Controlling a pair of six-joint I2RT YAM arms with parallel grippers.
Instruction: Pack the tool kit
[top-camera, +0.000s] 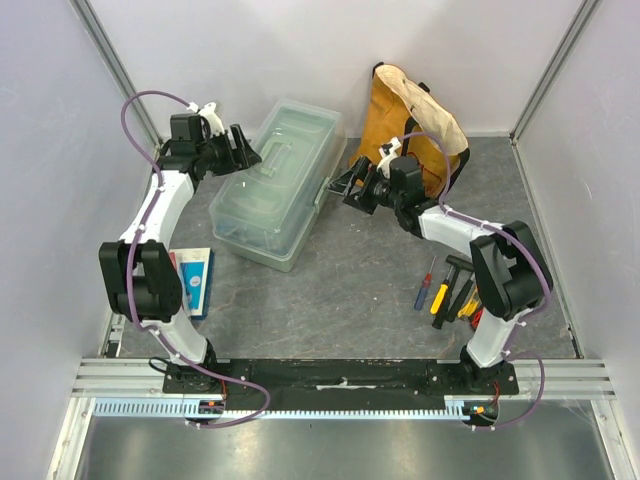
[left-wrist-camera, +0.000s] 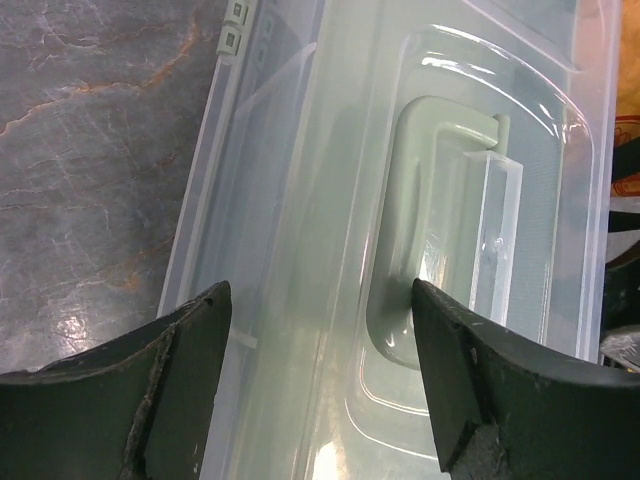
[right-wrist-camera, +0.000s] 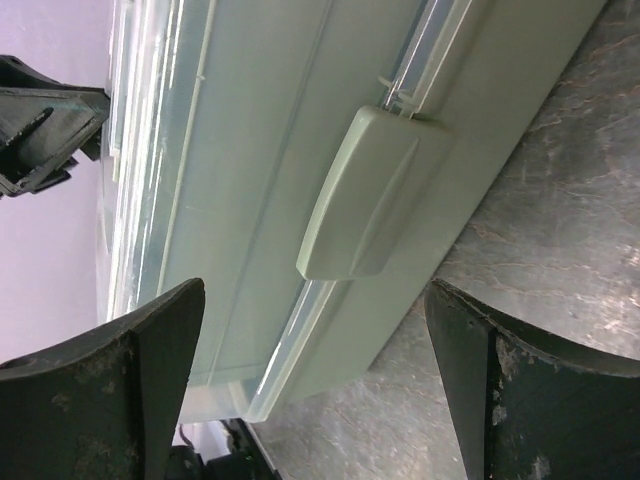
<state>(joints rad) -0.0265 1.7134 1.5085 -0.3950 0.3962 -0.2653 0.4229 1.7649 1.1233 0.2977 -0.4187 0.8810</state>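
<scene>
With both claws, left (top-camera: 246, 152) and right (top-camera: 343, 186), spread empty beside the closed toolbox (top-camera: 275, 185) at upper centre, we risk shoving it instead of unlatching.

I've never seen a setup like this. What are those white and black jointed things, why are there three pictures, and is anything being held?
They are two robot arms bolted at the near edge of a grey table. The wide picture comes from a camera above and behind them. The other two come from cameras on each wrist, so the dark shapes at the bottom are that arm's own gripper fingers.

The left gripper hangs open over the clear lid of the pale green toolbox. The right gripper is open beside the box, facing its side latch. Neither holds anything.

Also on the table: a yellow bag, small hand tools and flat red and blue packets.
</scene>
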